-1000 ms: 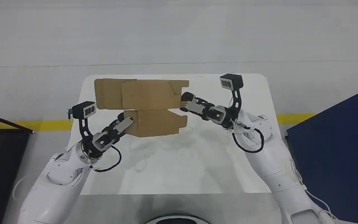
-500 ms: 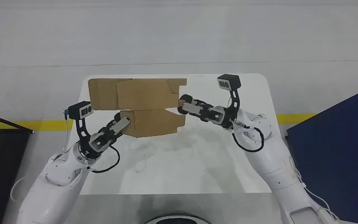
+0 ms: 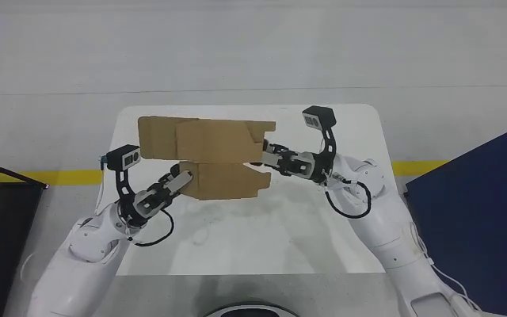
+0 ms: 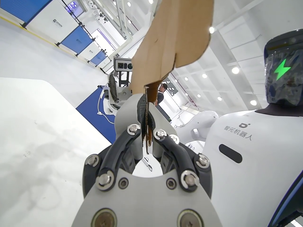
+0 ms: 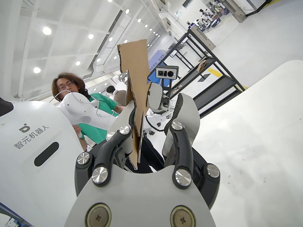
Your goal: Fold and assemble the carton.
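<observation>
Pinching one edge of the carton (image 3: 214, 154) between the pressed-together fingers of the left gripper (image 4: 147, 109), we are holding it over the table (image 3: 317, 238). The right gripper (image 5: 155, 109) is straddling the opposite edge, fingers spread. We are judging assembly barely begun, with all folds pending.

The carton (image 3: 207, 154) was plain brown corrugated cardboard, matt and dry-looking, with rough, ragged cut edges where it ran between the fingers of the left gripper (image 4: 147, 105). That gripper's finger shells were smooth, satin grey. The links behind them were glossy black plastic, held by bright metal screws to a brushed metal plate nearest the wrist. Its pads (image 4: 141, 106) looked dark, coarse and rubbery. The right gripper (image 5: 156, 105) had the same build, and its pads (image 5: 176, 109) were black, foamy and crumbled at the rim. Beneath both grippers the table (image 3: 317, 238) was white and smooth with a faint sheen, scuffed in places.
</observation>
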`<control>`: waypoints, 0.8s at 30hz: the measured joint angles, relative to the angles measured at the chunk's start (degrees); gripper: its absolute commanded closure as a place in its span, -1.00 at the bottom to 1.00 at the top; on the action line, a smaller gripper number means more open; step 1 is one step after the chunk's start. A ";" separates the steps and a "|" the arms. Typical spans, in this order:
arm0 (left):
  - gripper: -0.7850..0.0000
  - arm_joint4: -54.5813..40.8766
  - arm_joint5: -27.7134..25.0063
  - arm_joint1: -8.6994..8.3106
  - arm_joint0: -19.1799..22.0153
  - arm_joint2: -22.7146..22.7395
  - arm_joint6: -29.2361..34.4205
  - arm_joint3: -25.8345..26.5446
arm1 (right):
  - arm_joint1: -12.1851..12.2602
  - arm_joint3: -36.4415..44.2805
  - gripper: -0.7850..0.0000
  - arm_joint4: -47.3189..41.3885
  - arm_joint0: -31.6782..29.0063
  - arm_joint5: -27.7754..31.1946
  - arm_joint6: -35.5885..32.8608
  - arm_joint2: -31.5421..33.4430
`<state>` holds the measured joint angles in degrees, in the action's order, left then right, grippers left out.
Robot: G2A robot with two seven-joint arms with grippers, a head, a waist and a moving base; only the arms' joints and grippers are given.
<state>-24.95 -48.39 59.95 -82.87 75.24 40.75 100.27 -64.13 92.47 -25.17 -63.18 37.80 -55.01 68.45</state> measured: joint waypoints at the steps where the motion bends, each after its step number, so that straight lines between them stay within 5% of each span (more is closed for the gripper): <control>1: 1.00 0.18 0.01 0.02 0.05 -0.14 0.10 -0.09 | 0.01 0.11 0.15 0.03 0.00 -0.09 0.04 0.01; 6: 1.00 1.86 0.77 0.09 0.41 -0.83 0.81 -0.90 | -0.16 0.32 0.22 -1.99 -0.10 0.91 0.10 -0.69; 7: 1.00 2.58 1.03 0.09 0.50 -0.94 0.96 -1.10 | -0.10 -0.16 0.42 -3.14 0.27 1.27 -0.31 -0.60; 11: 1.00 4.85 1.91 0.34 0.89 -2.35 0.44 -1.30 | 0.03 0.67 0.63 -0.02 1.02 0.06 -0.80 -0.16; 18: 1.00 5.43 1.89 0.67 1.71 -3.43 -1.11 -1.49 | -0.05 1.88 0.73 0.46 -0.07 -0.47 -0.45 -1.34; 20: 1.00 5.74 2.18 0.66 1.82 -3.35 -0.99 -1.52 | -0.06 1.57 1.00 -0.11 0.24 -0.70 -0.95 -1.50; 24: 1.00 5.84 2.67 0.63 2.01 -2.95 -1.22 -1.61 | -0.01 0.73 1.00 -2.25 0.88 -0.55 -2.30 -1.30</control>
<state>-19.11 -45.72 60.58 -80.86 72.29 39.53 98.66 -64.14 93.20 -27.43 -62.30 37.25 -57.31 67.16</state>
